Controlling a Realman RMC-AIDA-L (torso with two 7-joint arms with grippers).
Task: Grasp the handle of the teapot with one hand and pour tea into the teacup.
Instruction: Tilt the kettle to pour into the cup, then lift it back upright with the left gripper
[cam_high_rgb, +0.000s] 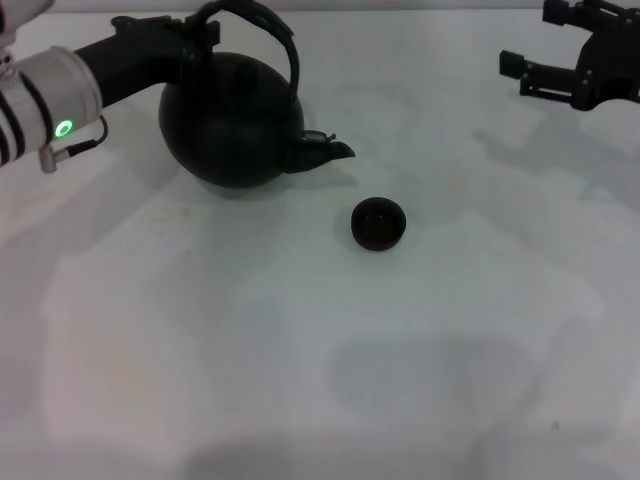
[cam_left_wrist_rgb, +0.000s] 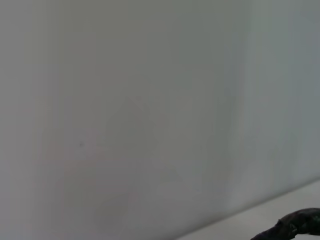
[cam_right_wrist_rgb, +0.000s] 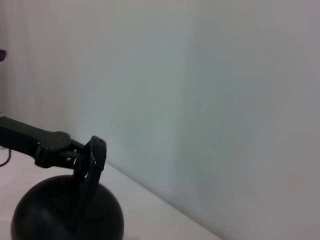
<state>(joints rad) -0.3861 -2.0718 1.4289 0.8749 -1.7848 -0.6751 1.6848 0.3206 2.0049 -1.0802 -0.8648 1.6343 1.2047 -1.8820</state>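
Note:
The black round teapot (cam_high_rgb: 230, 120) stands at the table's far left, its short spout (cam_high_rgb: 325, 152) pointing right toward the teacup (cam_high_rgb: 378, 222), a small dark cup a short way in front of the spout. The arched handle (cam_high_rgb: 290, 60) loops over the pot's top. My left gripper (cam_high_rgb: 200, 30) reaches in from the left and is shut on the handle's left side. The right wrist view shows the teapot (cam_right_wrist_rgb: 65, 210), the handle (cam_right_wrist_rgb: 87, 187) and the left gripper (cam_right_wrist_rgb: 92, 155) clamped on it. My right gripper (cam_high_rgb: 530, 75) hovers open at the far right, holding nothing.
The white table (cam_high_rgb: 300, 350) stretches toward me in front of the pot and cup. A pale wall (cam_right_wrist_rgb: 210, 100) stands behind the table. In the left wrist view a dark curved piece (cam_left_wrist_rgb: 295, 225) shows at one corner.

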